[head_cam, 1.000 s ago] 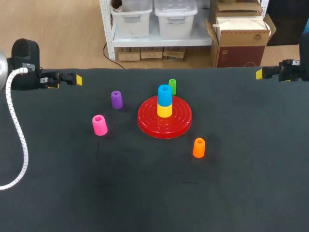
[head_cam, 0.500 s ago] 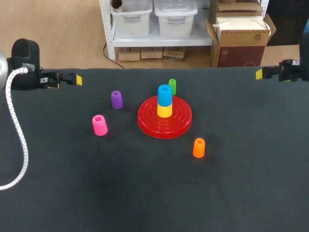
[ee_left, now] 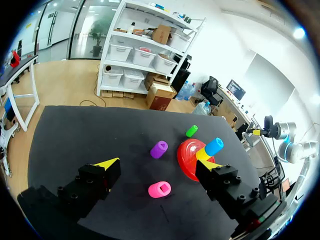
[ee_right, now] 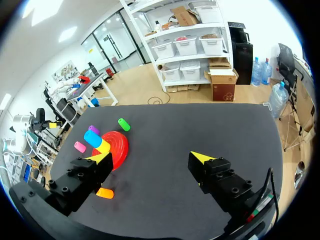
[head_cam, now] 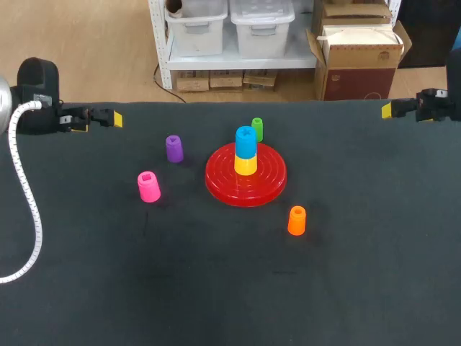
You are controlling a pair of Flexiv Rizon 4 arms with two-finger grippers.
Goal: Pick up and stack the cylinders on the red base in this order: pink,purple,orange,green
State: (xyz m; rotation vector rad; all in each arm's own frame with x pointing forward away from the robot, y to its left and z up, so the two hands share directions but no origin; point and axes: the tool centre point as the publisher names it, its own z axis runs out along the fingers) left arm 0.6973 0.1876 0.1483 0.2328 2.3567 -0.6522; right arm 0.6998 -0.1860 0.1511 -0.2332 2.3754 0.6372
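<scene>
The red base [head_cam: 245, 176] lies mid-table with a yellow cylinder [head_cam: 245, 165] and a blue cylinder [head_cam: 245, 142] stacked on it. To its left stands the pink cylinder [head_cam: 149, 187], with the purple cylinder [head_cam: 173, 148] behind that. The green cylinder [head_cam: 257, 129] is just behind the base; the orange cylinder [head_cam: 296, 220] is in front, to the right. My left gripper [head_cam: 101, 117] hovers open over the table's far left edge, my right gripper [head_cam: 400, 109] open over the far right edge. In the left wrist view the pink cylinder [ee_left: 159, 189] lies ahead between the open fingers, untouched.
A white cable [head_cam: 25, 202] loops over the table's left side from my left arm. The black table [head_cam: 230, 288] stretches wide in front of the base.
</scene>
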